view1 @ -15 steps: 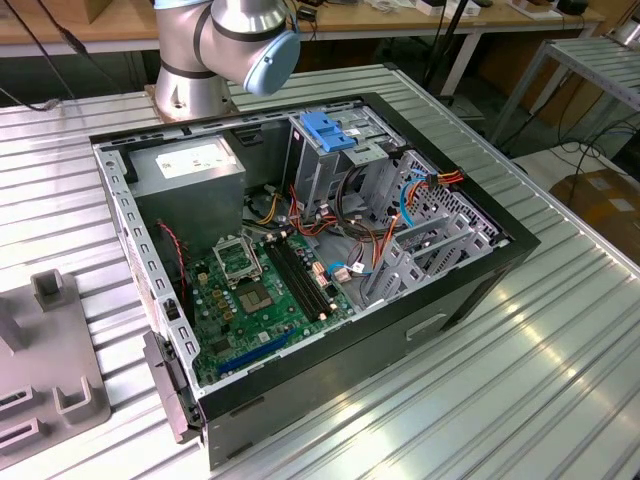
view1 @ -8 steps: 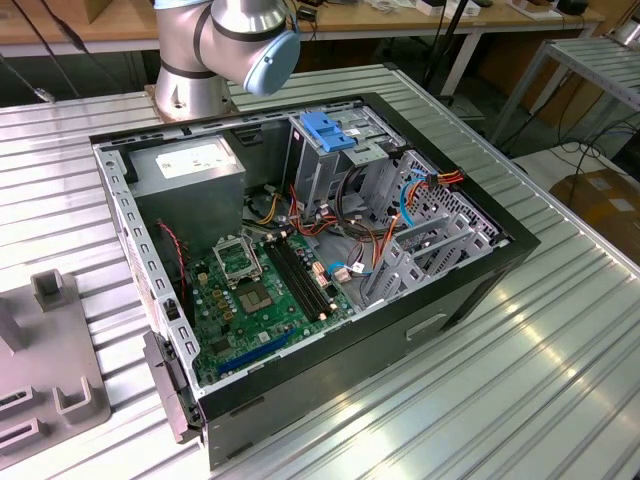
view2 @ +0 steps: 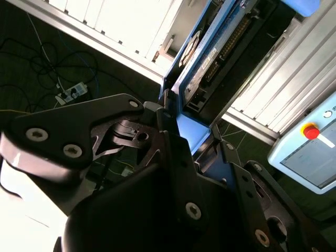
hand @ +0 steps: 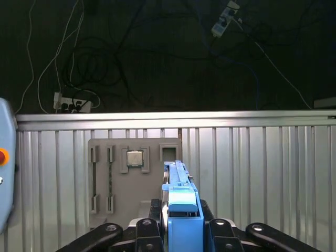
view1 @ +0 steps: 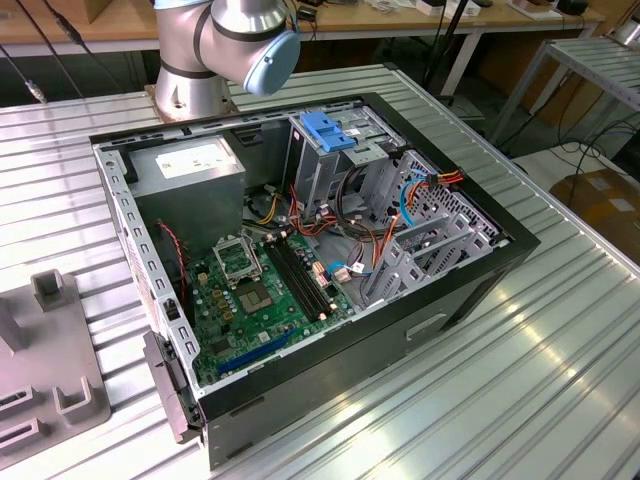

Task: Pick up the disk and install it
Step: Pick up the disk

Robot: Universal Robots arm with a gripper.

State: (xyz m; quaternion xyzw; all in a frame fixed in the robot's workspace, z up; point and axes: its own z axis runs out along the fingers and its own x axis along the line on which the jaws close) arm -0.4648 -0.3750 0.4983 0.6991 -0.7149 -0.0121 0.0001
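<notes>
**Exterior view, from its left to its right.** A grey fixture tray [view1: 45, 385] lies on the ribbed metal table [view1: 520, 400] and serves here as the landmark. To the exterior view's right of the tray stands the open computer case [view1: 400, 335]. Inside the case, in order away from the tray, are:

- the power supply [view1: 188, 170] and the motherboard [view1: 262, 295];
- the metal drive cage [view1: 312, 175], topped by a blue latch piece [view1: 330, 130];
- loose cables [view1: 375, 235] on the side of the cage away from the tray.

The arm [view1: 225, 40] rises behind the case.

**Wrist views.** The tool [hand: 182, 223] is closed on the disk [hand: 181, 199], with its fingers [hand: 155, 210] pressing the blue carrier frame from both sides. The disk is held edge-on and appears clear of the tray, which lies beyond it on the table. The tray carries a processor chip [hand: 135, 157] and, just beside the chip, an empty pocket [hand: 169, 154]. In the second wrist view the metal face and connector end of the disk [view2: 207, 63] project past the tool. A teach pendant [view2: 310, 157] lies near the tray.

**Step in hand (judged).** The gripped disk is being carried from the tray toward the case. To do this well:

- The hold should sit centred on the carrier frame, with the disk square to the fingers and not tilted.
- Clamping force should bear on the frame, not on the metal face.
- The path away from the tray should pass above the case wall.
- The path should also keep apart from the latch piece and the cables by the cage.
</notes>
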